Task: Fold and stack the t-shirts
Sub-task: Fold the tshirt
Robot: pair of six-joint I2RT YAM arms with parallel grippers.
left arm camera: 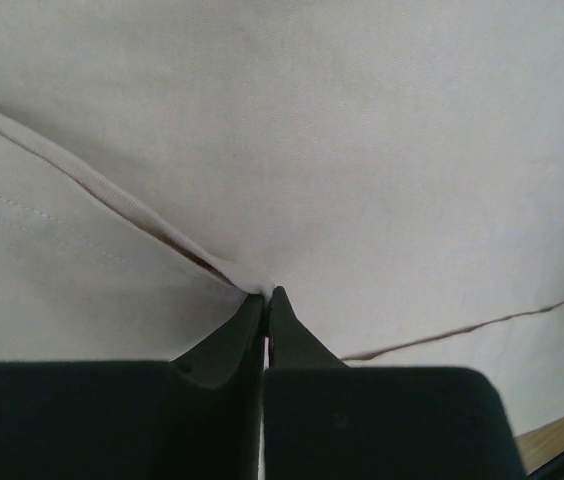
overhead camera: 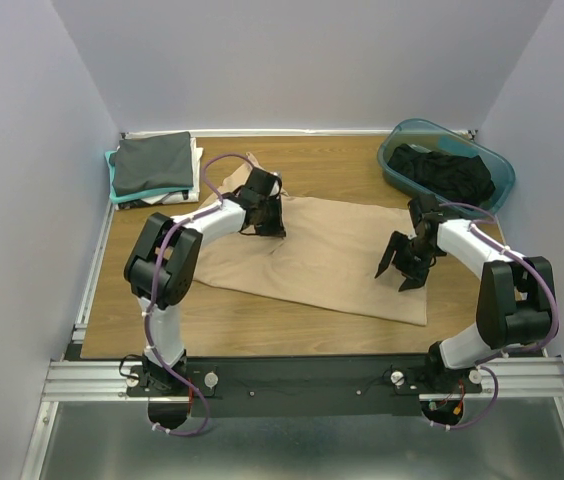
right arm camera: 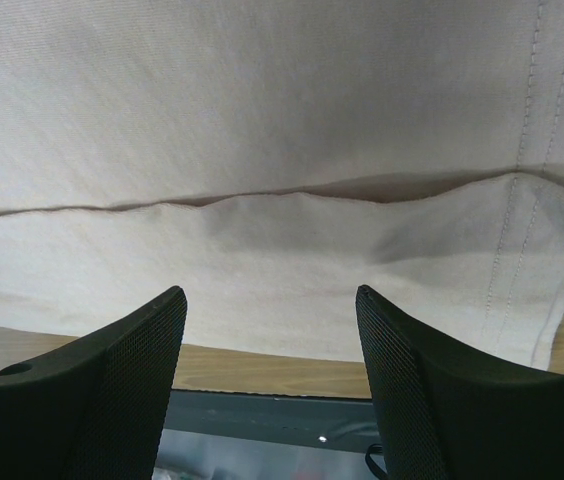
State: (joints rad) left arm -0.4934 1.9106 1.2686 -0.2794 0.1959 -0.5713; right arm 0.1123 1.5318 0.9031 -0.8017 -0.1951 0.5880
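Tan shirt (overhead camera: 332, 260) half-folded, centre: my left gripper (left arm camera: 266, 293) pinches its crease, my right gripper (right arm camera: 270, 292) gapes over the hem. Stack (overhead camera: 152, 165) sits upper left; black shirts (overhead camera: 442, 172) wait in tub (overhead camera: 387, 165).

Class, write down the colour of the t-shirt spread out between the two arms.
The t-shirt is plain beige, seen best in the top external view.

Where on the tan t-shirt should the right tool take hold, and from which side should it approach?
Probably the near right hemmed corner of the tan t-shirt. The layers end there in a free edge lying flat on the table, so the open right tool should come from the near side, low, one finger sliding under. The left tool pinches a fold near the middle.
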